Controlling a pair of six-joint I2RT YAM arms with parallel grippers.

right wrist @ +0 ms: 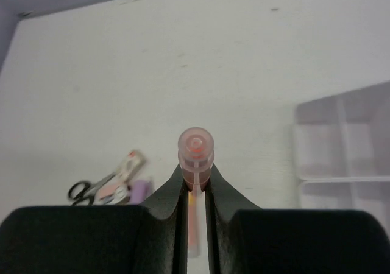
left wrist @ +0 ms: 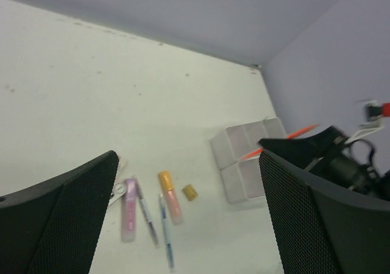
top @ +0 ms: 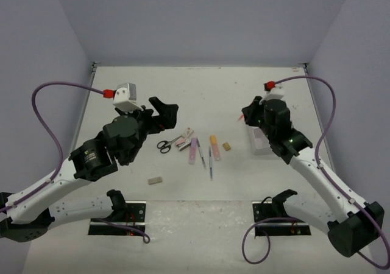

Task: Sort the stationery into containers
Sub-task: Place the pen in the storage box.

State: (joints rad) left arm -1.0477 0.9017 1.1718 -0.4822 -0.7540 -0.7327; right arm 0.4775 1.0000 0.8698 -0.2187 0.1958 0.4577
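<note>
Soft, even light from overhead keeps the white table (top: 201,97) bright, with no glare and only faint, soft-edged shadows. The top view is crisp. In the left wrist view the near fingers (left wrist: 67,219) look dark and slightly blurred. In the right wrist view the red pen (right wrist: 195,145) is out of focus and the tray (right wrist: 347,140) is hazy.

Left fingers (left wrist: 61,219) spread wide, wrist raised; right fingers (right wrist: 79,237) pinched tight, arm extended forward

Two erasers (top: 226,146), one scissors (top: 164,145), one tray (left wrist: 226,141)
</note>
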